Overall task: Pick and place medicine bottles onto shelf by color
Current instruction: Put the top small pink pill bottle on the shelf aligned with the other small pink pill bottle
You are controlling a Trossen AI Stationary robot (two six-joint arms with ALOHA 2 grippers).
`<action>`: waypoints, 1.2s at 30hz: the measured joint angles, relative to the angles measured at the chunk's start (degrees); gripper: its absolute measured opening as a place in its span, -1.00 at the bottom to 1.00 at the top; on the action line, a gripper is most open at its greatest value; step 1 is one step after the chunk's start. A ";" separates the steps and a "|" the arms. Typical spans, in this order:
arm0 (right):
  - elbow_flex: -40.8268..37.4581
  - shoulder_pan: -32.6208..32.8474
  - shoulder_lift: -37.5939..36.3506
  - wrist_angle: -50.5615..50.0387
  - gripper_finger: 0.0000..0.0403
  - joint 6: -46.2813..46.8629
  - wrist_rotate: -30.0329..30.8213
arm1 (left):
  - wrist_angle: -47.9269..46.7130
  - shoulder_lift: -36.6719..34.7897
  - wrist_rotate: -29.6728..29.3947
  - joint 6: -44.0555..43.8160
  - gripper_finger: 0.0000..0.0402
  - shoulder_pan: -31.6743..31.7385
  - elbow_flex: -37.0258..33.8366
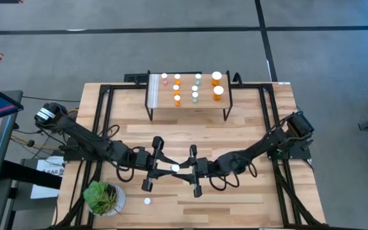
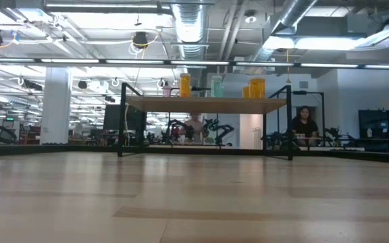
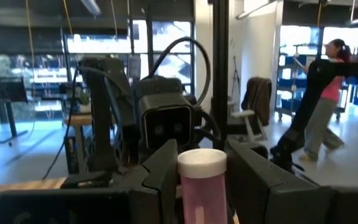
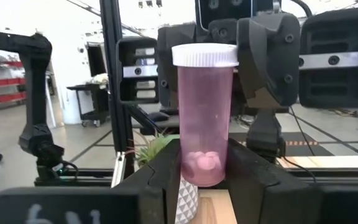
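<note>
Translucent pink pill bottle w/ white cap (image 4: pixel 204 112) upright mid-table, well in front of wood-topped black-legged shelf (image 1: pixel 188 102) — left gripper (image 1: pixel 166 167) clamps it, right gripper (image 1: pixel 185 168) part open around it.

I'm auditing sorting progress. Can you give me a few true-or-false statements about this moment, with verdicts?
1. The left gripper holds a pink bottle. True.
2. The shelf carries only orange bottles. False: pink and green ones stand there too.
3. A white-capped bottle stands on the table near the potted plant. True.
4. The left gripper waits at the table's edge. False: it meets the right gripper mid-table.
</note>
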 joint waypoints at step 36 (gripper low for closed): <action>-0.05 1.08 0.07 -5.16 -0.39 -0.10 4.25 | -15.97 -5.16 -0.01 -6.02 -0.50 -0.37 0.09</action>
